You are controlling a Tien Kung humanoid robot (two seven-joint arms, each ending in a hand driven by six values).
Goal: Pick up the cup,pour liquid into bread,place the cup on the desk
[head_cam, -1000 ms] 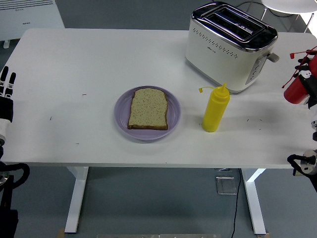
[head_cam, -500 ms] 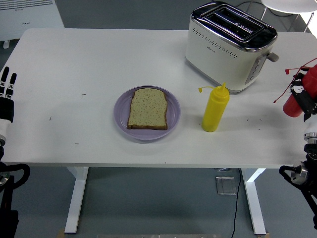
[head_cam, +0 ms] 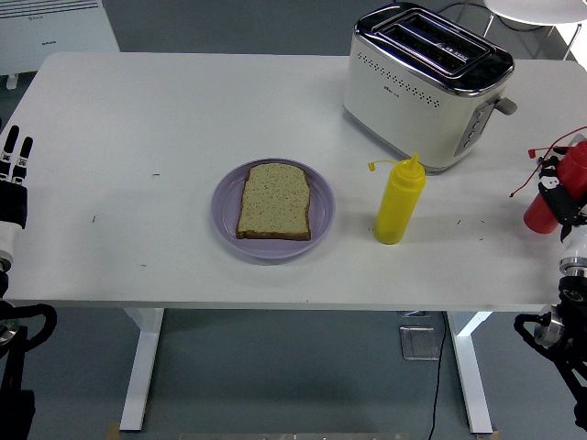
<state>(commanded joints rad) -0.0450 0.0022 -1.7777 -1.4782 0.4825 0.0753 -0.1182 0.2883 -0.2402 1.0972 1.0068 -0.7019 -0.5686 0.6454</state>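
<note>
A slice of bread lies flat on a purple plate in the middle of the table. No cup shows; a yellow squeeze bottle stands upright right of the plate. At the table's right edge my right hand is wrapped around a red squeeze bottle, which is low over the table or on it. The picture's edge cuts off much of that hand. My left hand rests at the left edge with straight fingers, holding nothing.
A white and chrome toaster stands at the back right, just behind the yellow bottle. The white table has bare surface on its left half and along the front edge. A white heater sits on the floor at the far left.
My right hand has moved down and slightly towards me along the right edge, and the red bottle has come down with it. The left hand, bread and yellow bottle have stayed put.
</note>
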